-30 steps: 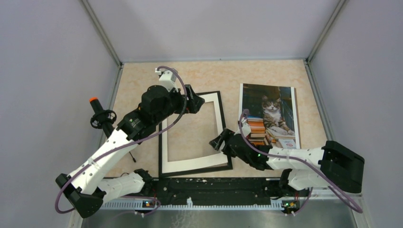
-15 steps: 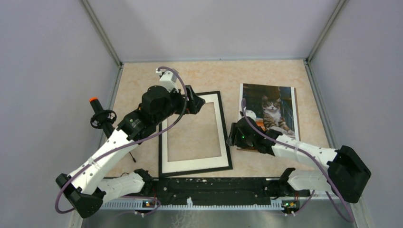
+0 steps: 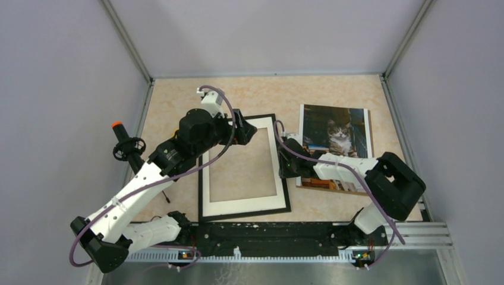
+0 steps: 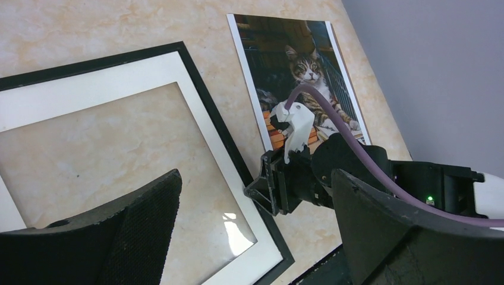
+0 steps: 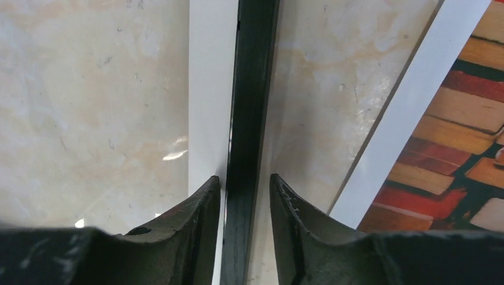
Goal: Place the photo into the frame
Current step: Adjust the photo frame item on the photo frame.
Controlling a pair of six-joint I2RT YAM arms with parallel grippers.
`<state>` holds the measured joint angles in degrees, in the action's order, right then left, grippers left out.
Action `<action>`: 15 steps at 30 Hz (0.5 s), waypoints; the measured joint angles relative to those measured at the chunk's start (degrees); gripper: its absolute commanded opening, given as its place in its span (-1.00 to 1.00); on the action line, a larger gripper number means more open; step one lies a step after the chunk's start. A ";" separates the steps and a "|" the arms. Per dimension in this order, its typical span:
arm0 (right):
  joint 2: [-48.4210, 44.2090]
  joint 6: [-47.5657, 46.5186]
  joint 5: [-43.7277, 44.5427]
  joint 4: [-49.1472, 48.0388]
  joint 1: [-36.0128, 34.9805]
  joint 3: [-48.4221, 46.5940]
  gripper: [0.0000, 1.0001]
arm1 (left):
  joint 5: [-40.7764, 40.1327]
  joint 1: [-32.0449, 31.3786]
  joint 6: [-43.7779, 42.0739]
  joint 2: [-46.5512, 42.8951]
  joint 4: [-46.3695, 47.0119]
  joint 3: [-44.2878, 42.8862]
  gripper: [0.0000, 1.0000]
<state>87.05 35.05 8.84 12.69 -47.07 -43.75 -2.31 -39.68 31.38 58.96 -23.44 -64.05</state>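
Note:
The frame (image 3: 243, 205), black with a white mat, lies flat on the table, left of centre. The photo (image 3: 339, 133) of a cat lies face up just to its right, apart from it. My right gripper (image 3: 283, 164) is down at the frame's right side. In the right wrist view its jaws (image 5: 245, 178) straddle the black rail (image 5: 252, 89), a thin gap showing on each side, with the photo's white border (image 5: 416, 101) alongside. My left gripper (image 3: 242, 132) hangs wide open over the frame's top edge, holding nothing; the left wrist view looks down on the frame (image 4: 196, 89), the photo (image 4: 297, 53) and the right gripper (image 4: 267, 187).
A black post with an orange tip (image 3: 120, 139) stands at the table's left edge. Grey walls close in the table on three sides. The arms' black mounting rail (image 3: 267, 231) runs along the near edge, just below the frame's bottom side.
My right arm came down to the frame's right rail, and its jaws narrowed around that rail. The left arm stayed still.

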 measured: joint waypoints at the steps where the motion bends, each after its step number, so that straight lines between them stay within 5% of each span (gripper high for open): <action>1: 1.01 -0.20 0.96 -0.42 0.00 -0.52 -0.35 | 0.00 0.00 0.00 0.00 -0.04 0.09 0.97; 9: 5.44 -0.17 6.19 -5.11 1.60 -3.30 -0.64 | 0.00 0.00 0.00 0.00 0.24 0.96 0.97; 15: 7.15 -0.76 7.21 -8.61 6.60 -4.17 -0.68 | 0.26 0.00 0.00 0.00 0.59 0.98 0.97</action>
<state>94.19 34.28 16.05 4.08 -40.47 -47.92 -2.04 -39.68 31.38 58.96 -22.85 -63.07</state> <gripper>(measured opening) 0.190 0.986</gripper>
